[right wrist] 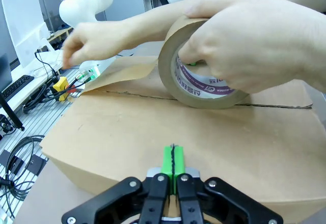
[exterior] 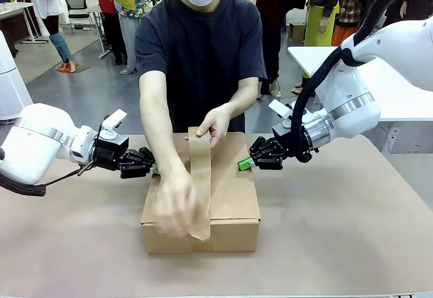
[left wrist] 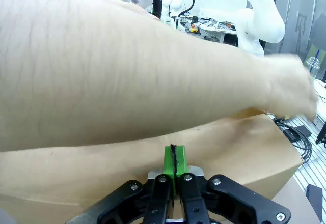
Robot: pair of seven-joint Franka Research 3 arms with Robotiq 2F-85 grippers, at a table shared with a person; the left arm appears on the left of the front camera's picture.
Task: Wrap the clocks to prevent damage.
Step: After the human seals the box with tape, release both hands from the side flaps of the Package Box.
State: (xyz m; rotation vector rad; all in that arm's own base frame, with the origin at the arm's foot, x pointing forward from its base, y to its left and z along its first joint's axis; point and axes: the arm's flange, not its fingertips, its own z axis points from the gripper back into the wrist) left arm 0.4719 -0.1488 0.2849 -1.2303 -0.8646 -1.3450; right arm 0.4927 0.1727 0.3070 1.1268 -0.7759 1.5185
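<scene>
The clocks are out of view. A closed cardboard box [exterior: 233, 189] lies mid-table. A person runs a strip of brown tape [exterior: 199, 183] across its top and down its front. One hand [exterior: 174, 210] moves beside the strip near the front edge. The other hand [exterior: 215, 123] holds the tape roll [right wrist: 204, 89] at the far edge. My left gripper [exterior: 153, 168] is shut, its green pads against the box's left side [left wrist: 229, 152] under the person's forearm [left wrist: 127, 76]. My right gripper [exterior: 243, 164] is also shut, with its tips [right wrist: 173, 158] at the box's right side [right wrist: 127, 142].
The brown table [exterior: 338, 244] has free room in front of and beside the box. A white table [exterior: 399, 88] stands at the back right, and people stand farther off. Cables [right wrist: 20, 158] lie beyond the table's edge.
</scene>
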